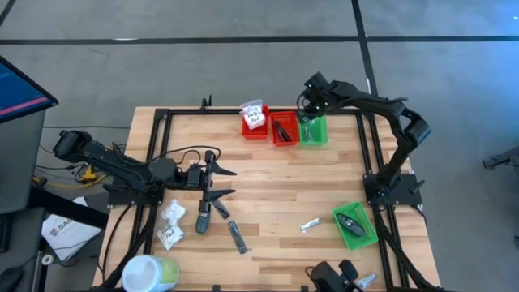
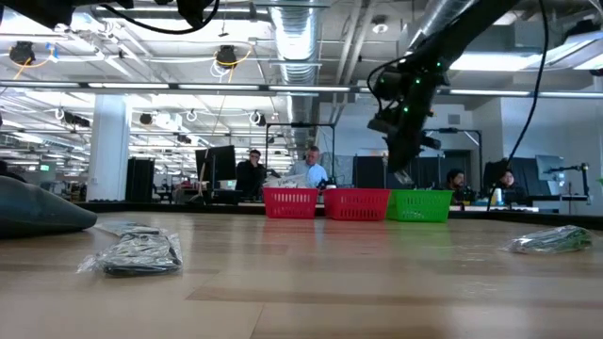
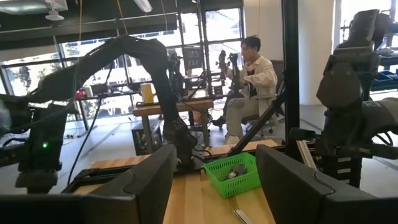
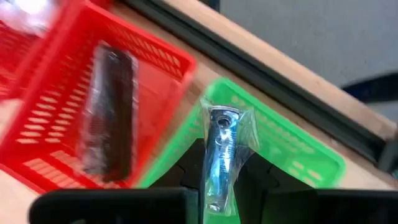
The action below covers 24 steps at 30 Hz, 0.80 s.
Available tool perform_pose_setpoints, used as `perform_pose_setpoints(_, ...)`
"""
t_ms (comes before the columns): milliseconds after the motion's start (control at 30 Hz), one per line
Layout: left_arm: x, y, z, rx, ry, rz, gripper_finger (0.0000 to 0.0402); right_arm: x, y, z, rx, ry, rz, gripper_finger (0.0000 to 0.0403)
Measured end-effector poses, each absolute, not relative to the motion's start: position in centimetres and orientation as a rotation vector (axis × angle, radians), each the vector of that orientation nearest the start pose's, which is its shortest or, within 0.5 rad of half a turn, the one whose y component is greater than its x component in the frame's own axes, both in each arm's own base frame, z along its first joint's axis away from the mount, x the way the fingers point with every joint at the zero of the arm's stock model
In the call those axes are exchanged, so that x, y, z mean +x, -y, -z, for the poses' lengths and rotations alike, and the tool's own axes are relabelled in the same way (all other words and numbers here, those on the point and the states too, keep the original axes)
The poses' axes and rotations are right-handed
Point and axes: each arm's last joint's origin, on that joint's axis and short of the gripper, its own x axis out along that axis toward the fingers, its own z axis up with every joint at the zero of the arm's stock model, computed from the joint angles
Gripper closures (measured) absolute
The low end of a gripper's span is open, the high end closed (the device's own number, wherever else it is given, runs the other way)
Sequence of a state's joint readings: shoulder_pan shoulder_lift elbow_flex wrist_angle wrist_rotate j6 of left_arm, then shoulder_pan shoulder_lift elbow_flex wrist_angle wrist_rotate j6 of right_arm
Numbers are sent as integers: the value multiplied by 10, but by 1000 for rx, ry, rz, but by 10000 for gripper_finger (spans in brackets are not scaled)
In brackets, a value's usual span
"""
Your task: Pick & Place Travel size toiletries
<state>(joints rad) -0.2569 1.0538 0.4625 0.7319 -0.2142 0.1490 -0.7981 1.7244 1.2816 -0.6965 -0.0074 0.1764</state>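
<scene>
A silvery metal item in a clear packet point(image 4: 222, 155) is gleaming, pinched in the right hand point(image 1: 309, 114) hanging over the green bin point(image 1: 313, 131). The left hand point(image 1: 216, 183) is resting open high over the table point(image 1: 284, 178).

The centre of the table point(image 1: 276, 174) is lying bare, giving free passage between both arms. Three bins are standing touching along the far edge: two red bins point(image 1: 254, 123) point(image 1: 284, 130) and a green bin point(image 1: 313, 130). Loose packets point(image 1: 171, 223) and dark sticks point(image 1: 236, 236) are crowding the near left. Another green bin point(image 1: 355, 225) is occupying the near right.
</scene>
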Motion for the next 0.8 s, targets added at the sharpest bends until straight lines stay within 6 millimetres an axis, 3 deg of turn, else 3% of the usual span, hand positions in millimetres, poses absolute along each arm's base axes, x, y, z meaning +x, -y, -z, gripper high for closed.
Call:
perform_pose_setpoints(267,216,50,-260,116,140,32,182,243,248,-213,654,-1089,800,359)
perform_pose_setpoints(567,216,50,-259,102,137,33,182,252,245,-182,700,-1223,780,358)
perform_pose_setpoints(800,216,50,-259,104,132,32,182,251,247,-180,696,-1227,795,351)
